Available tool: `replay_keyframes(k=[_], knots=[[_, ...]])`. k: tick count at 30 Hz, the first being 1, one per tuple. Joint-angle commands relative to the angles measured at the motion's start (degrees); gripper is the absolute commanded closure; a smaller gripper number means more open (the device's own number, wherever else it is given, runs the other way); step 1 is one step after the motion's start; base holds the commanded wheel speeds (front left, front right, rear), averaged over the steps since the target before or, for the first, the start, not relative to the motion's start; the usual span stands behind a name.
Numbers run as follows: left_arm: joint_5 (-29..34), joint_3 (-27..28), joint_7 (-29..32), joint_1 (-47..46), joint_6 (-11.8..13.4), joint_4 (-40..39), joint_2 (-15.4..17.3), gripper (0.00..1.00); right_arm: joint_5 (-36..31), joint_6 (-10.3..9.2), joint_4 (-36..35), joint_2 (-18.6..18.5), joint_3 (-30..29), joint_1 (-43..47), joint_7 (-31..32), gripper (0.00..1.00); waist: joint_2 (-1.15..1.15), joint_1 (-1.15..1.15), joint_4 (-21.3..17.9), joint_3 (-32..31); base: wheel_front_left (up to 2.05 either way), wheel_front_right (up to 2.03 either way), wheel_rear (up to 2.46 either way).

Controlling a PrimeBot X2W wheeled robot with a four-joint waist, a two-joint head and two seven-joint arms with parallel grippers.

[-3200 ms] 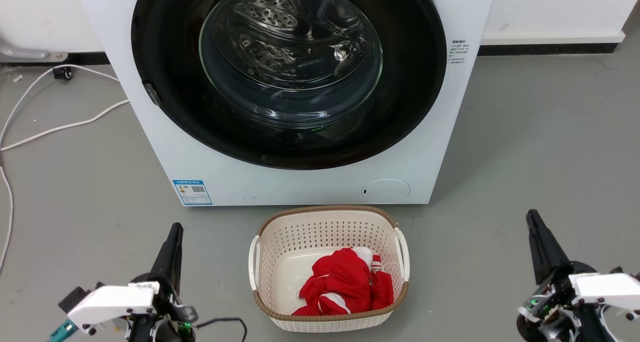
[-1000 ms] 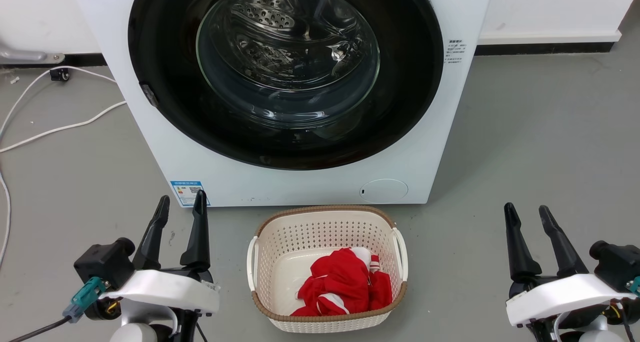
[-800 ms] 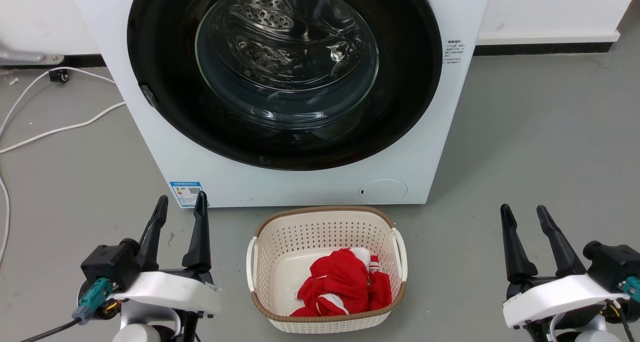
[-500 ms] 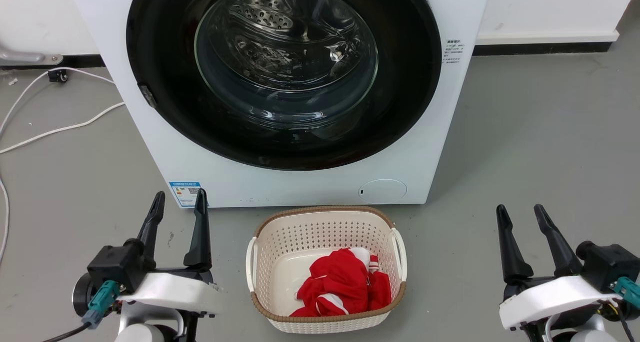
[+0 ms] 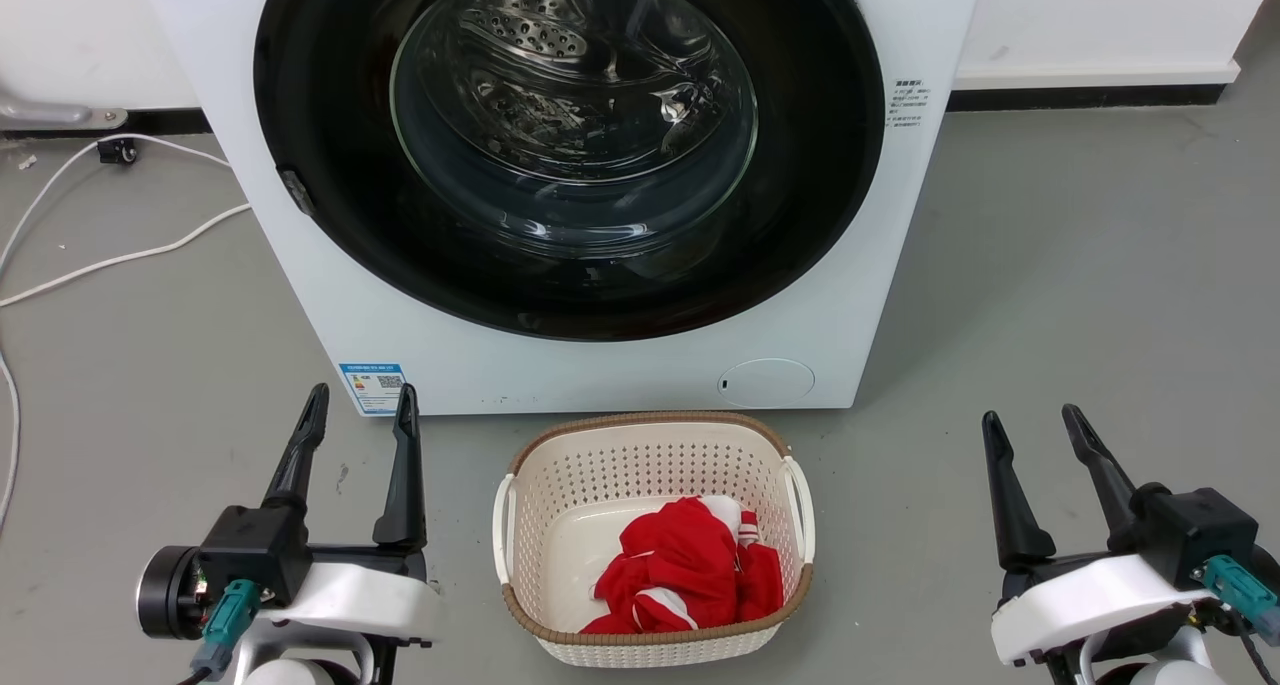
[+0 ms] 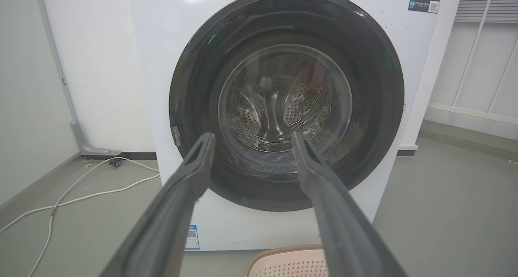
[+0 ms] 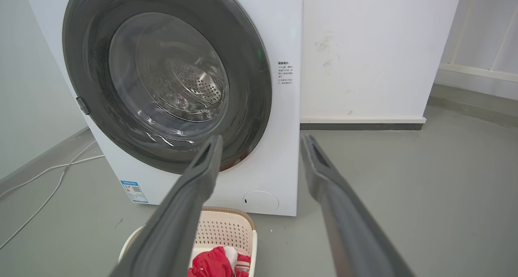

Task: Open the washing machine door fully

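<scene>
Glossy black plastic forms the wide ring of the washing machine door (image 5: 572,135), and clear bulging glass fills its middle. The door covers almost the whole front of the white machine (image 5: 600,375), from near its left edge to near its right edge, and it seems fully shut, flush with the front. On the left edge of the ring sits a small grey tab (image 5: 297,190); I judge this is the latch side and the hinge is at the right edge, but this is not sure.

The left gripper (image 5: 362,402) hovers over the floor (image 5: 1050,265) near the front left corner of the machine, its two fingers apart with nothing between them. The right gripper (image 5: 1030,420) is also spread and empty, well apart from the front right corner. Between them a basket (image 5: 655,423) with a red cloth (image 5: 690,565) stands on the floor just before the machine.

The door is probably stiff and rather heavy, and swings only around its hinge. The ring looks slippery and the glass fragile, so a hold at the rim beside the tab seems best, with a pull outward in an arc.
</scene>
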Motion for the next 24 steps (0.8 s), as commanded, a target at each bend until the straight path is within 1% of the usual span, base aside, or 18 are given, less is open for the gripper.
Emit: replay_keyframes(k=[1, 13, 17, 24], knots=[[1.24, -0.17, -0.46, 0.49, 0.32, -0.52, 0.26, 0.0, -1.37, -0.02, -0.52, 0.22, 0.1, 0.38, -0.4, 0.0, 0.0, 0.0, 0.02, -0.01, 0.0, 0.0, 0.0], [5.95, 0.18, -1.7, 0.98, 0.37, -0.89, -0.63, 0.0, -6.28, -0.02, -0.95, 0.28, 0.09, 0.79, -0.86, 0.0, 0.0, 0.0, 0.07, -0.04, 0.0, 0.0, 0.0], [6.97, 0.77, -2.06, 1.08, 0.03, -0.85, -1.11, 0.0, -7.68, -0.02, -1.03, 0.31, 0.17, 0.85, -1.13, 0.0, 0.0, 0.0, 0.08, 0.03, 0.0, 0.0, 0.0], [8.5, 1.93, -2.68, 1.55, -1.51, -0.45, -2.14, 0.0, -9.12, -0.03, -1.04, 0.35, 0.24, 0.91, -1.8, 0.0, 0.0, 0.0, 0.08, 0.13, 0.0, 0.0, 0.0]])
